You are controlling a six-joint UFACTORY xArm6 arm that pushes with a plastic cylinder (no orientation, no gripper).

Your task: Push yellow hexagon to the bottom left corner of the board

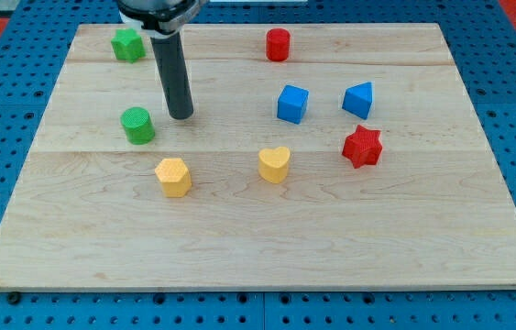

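Scanning from the frame's left edge, the first items are a green star-like block [128,44] at the upper left of the wooden board [258,247] and a green cylinder [137,126] at left of centre. My tip [181,115] rests on the board just right of the green cylinder and apart from it; the rod carries no jaws, so it holds nothing and can only shove. The yellow hexagon [173,177], the task block, sits directly below the tip in the frame, in the lower-left quarter, with a clear gap between the two. Further right are a yellow heart [274,164] at lower centre, a red cylinder [278,44] at upper centre, a blue cube [292,104], a blue wedge-like block [357,99] and a red star [362,147]. Risk assessment: the target corner lies down and to the left of the hexagon, so contact should be made on its upper-right face. A straight downward stroke from the present position would likely drive the block toward the bottom edge rather than the corner. Off-centre contact may rotate the hexagon and let it slip sideways off the rod. Repositioning leftward risks clipping the green cylinder. Overshoot near the corner could carry the block off the board edge.
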